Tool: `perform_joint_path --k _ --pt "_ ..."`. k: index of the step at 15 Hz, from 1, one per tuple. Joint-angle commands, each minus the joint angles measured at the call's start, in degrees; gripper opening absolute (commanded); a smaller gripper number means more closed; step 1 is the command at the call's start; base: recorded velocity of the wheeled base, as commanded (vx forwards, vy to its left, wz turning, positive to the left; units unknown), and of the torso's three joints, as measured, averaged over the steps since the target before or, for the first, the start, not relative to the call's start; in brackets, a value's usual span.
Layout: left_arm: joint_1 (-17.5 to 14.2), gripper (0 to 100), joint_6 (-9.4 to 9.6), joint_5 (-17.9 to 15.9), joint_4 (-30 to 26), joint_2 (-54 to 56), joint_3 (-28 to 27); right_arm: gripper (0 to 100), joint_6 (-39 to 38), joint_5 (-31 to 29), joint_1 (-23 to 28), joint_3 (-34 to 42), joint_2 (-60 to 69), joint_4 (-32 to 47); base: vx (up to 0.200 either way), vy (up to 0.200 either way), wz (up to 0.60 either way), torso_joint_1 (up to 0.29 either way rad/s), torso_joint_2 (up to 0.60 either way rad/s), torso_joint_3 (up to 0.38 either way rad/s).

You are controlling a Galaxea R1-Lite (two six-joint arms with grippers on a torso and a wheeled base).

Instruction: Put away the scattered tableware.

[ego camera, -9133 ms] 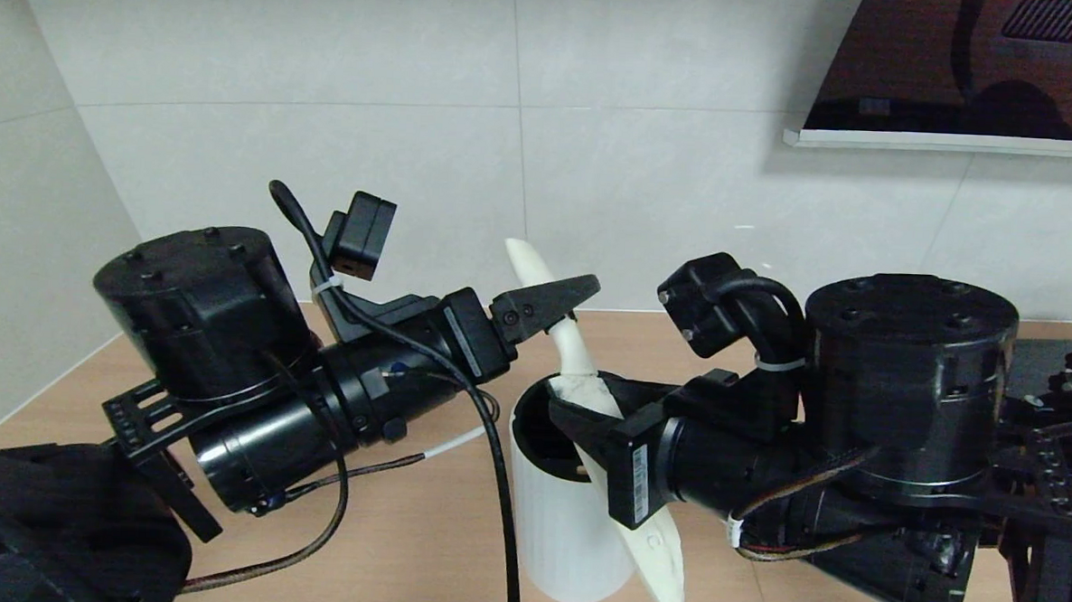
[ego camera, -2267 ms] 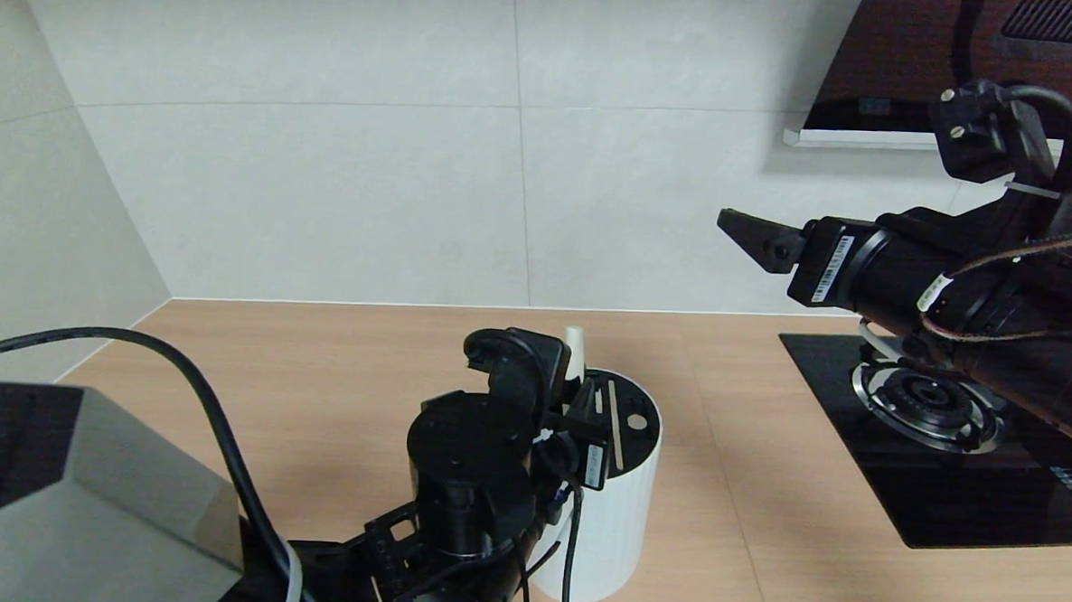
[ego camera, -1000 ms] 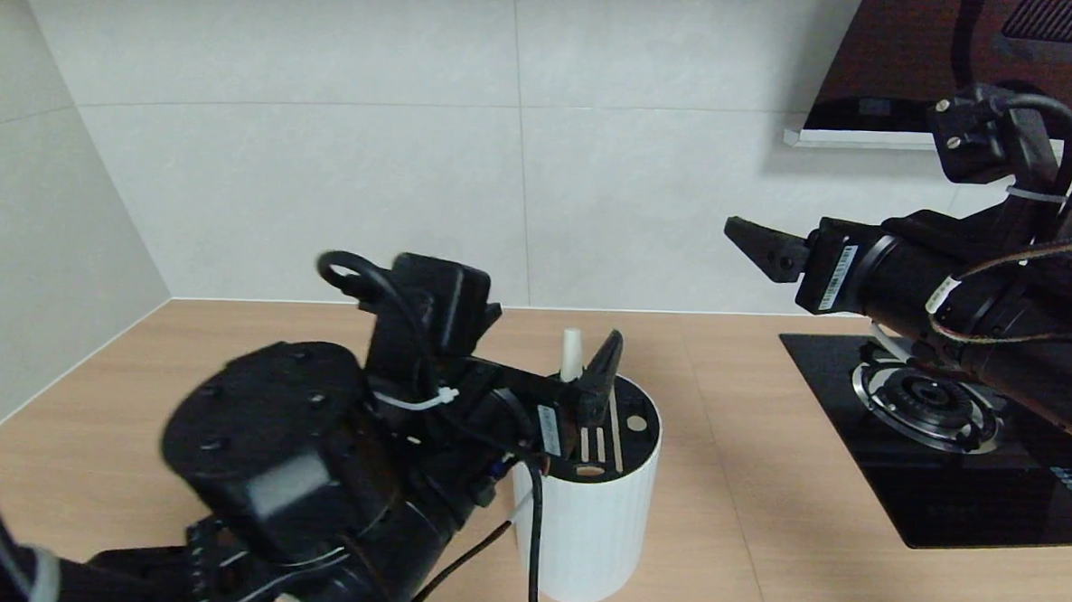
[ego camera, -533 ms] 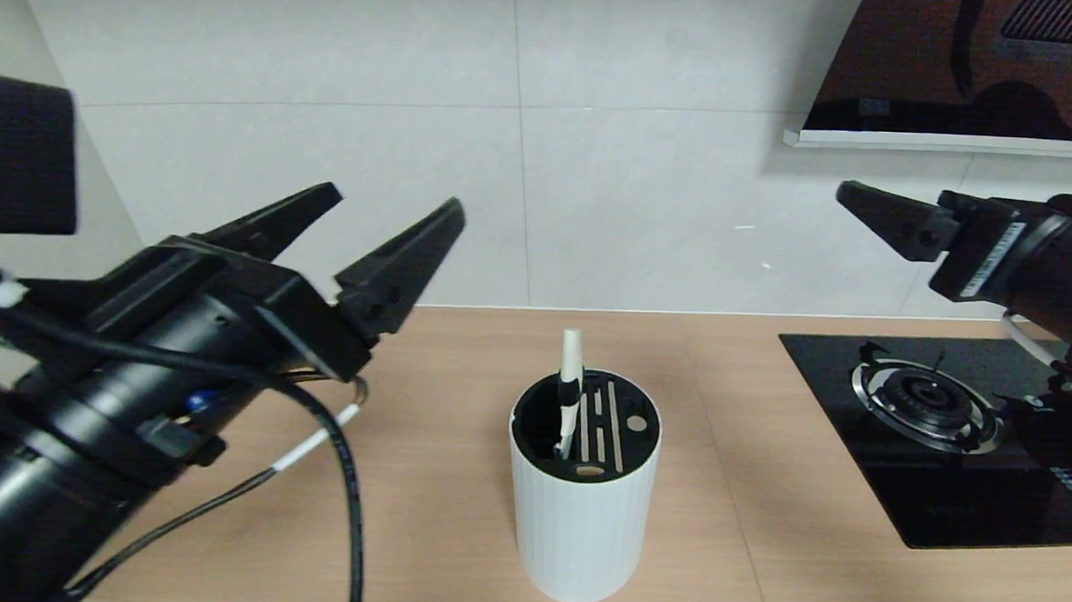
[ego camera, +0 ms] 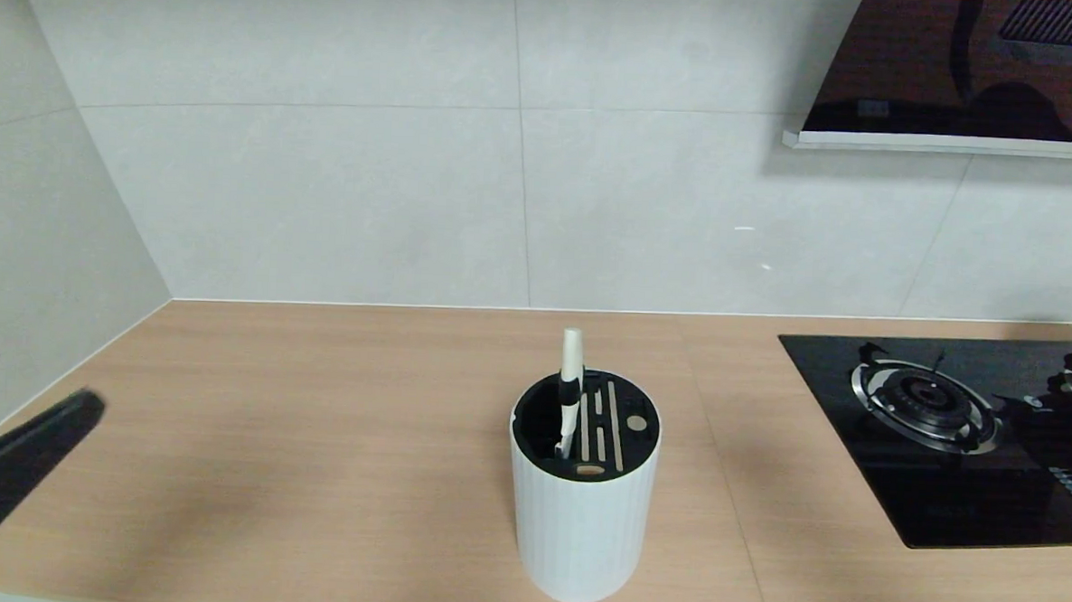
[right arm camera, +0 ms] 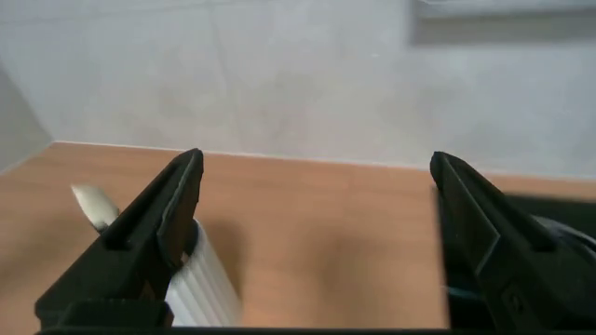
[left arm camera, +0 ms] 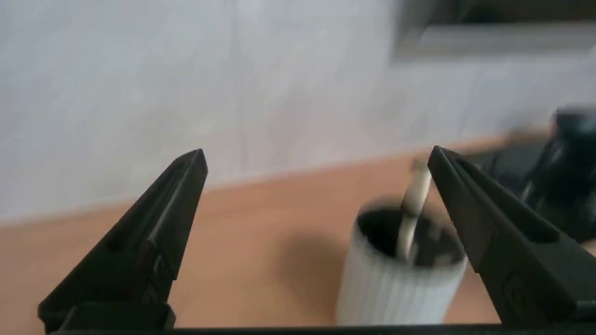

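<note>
The holder [ego camera: 580,529] is showing white, ribbed with fine vertical lines, and its top insert [ego camera: 634,445] is showing black with pale beige slots. The utensil handle [ego camera: 571,357] is gleaming cream, with a black band. The countertop [ego camera: 313,436] is glowing light tan woodgrain, and the wall tiles [ego camera: 324,192] are reading pale grey. The hob [ego camera: 943,500] is shining glossy black, its burner [ego camera: 925,397] ringed in silver. The left gripper [left arm camera: 316,158] and right gripper [right arm camera: 315,156] are both looking matte black.

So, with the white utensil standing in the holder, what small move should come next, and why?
Probably turn the head to scan along the counter for more tableware. The white utensil already stands upright in the white holder, and the left end effector and right end effector are both open, holding nothing.
</note>
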State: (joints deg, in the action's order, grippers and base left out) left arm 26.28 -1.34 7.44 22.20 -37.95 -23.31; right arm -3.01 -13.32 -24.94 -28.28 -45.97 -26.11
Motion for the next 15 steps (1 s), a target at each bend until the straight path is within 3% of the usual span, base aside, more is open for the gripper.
perform_joint_path --k 1,4,7,9,10,11,13,15 --pt "-10.3 100 0.02 -4.8 -15.1 21.1 0.2 100 0.3 0.1 5.9 4.6 19.4 12.4 0.000 0.000 0.00 0.000 0.00 0.000" --pt "-13.6 100 0.20 -6.2 -23.3 29.1 -1.5 100 0.5 4.3 13.3 5.8 31.6 19.3 0.000 0.000 0.00 0.000 0.00 0.000" --pt "-16.6 100 0.02 -5.9 -25.1 32.2 -1.1 100 2.3 6.2 21.3 6.2 38.9 24.7 0.000 0.000 0.00 0.000 0.00 0.000" --pt "-19.4 100 -0.24 -5.2 -24.8 32.2 -0.9 100 2.9 8.1 22.7 6.2 42.5 26.9 0.000 0.000 0.00 0.000 0.00 0.000" --pt "-20.3 100 -1.03 -4.8 -24.8 32.3 -0.9 100 2.9 8.8 24.0 6.2 43.3 27.2 0.000 0.000 0.00 0.000 0.00 0.000" --pt "-23.2 100 -2.70 -4.8 -24.8 32.9 -0.8 100 2.9 10.2 24.4 6.3 45.6 27.5 0.000 0.000 0.00 0.000 0.00 0.000" --pt "-26.1 100 -3.05 -6.7 -26.6 37.7 1.6 100 2.8 10.0 24.7 8.4 46.0 27.7 0.000 0.000 0.00 0.000 0.00 0.000" --pt "-26.3 100 -3.32 -5.9 -26.2 37.9 6.2 100 2.9 10.4 24.7 12.0 46.0 27.7 0.000 0.000 0.00 0.000 0.00 0.000"
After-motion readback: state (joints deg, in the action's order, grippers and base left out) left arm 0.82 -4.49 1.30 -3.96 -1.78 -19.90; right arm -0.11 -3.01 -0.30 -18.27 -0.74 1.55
